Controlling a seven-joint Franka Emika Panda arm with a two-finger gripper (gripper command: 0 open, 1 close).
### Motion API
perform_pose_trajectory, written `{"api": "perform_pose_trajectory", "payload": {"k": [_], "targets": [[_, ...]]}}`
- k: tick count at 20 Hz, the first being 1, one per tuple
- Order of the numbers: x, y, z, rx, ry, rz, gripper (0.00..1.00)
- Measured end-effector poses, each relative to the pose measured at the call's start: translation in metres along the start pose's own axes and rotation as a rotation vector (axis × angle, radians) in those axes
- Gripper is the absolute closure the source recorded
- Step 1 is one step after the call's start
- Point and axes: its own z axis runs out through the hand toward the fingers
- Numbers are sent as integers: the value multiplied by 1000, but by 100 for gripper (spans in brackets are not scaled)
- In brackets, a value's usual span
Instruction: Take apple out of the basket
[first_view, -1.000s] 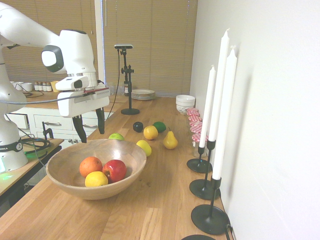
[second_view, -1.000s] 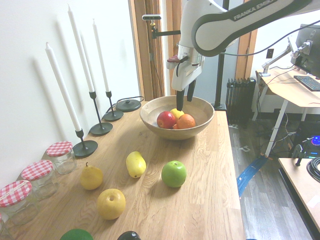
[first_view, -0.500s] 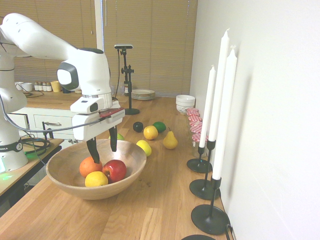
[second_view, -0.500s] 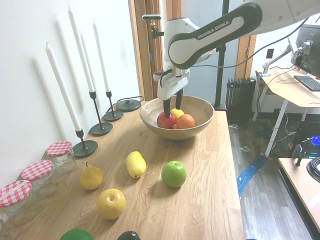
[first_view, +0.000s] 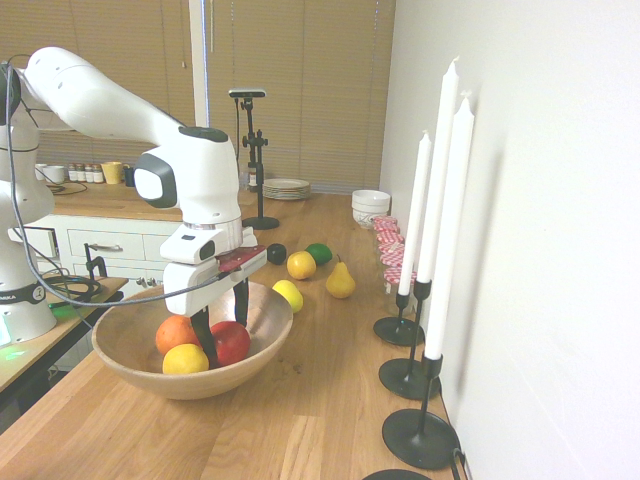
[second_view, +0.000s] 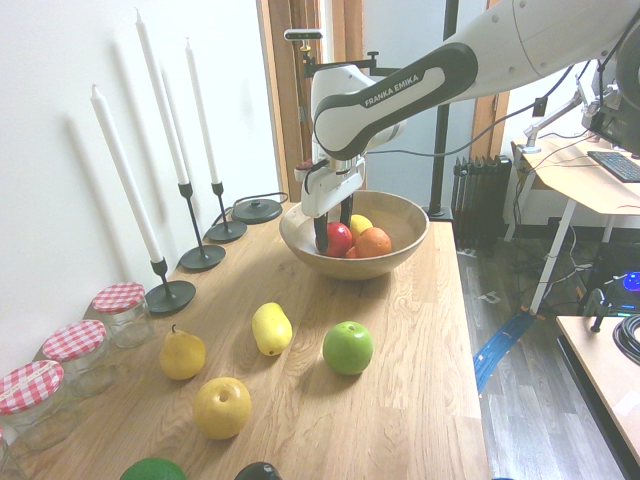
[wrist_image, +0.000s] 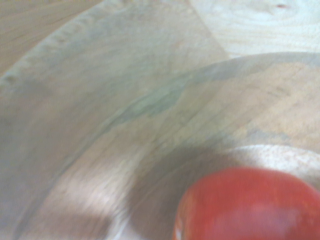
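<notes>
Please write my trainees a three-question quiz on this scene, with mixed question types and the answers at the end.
1. True or false: the red apple is inside the wooden bowl.
2. Fill in the blank: the lids of the glass jars have a red and white ____ pattern.
3. Multiple choice: which fruit lies on the counter, outside the bowl?
a) the orange
b) the green apple
c) the red apple

Key: 1 true; 2 checked; 3 b
</notes>
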Motion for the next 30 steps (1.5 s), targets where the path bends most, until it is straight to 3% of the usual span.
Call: {"api": "perform_pose_trajectory", "payload": {"k": [1, 2, 22, 25, 30], "targets": [[1, 1, 2, -1, -1, -2, 0], [2, 2, 3, -3, -3, -5, 100], [5, -3, 11, 1, 1, -36, 100], [0, -7, -15, 28, 20, -46, 100], [-27, -17, -94, 82, 69, -84, 100]]}}
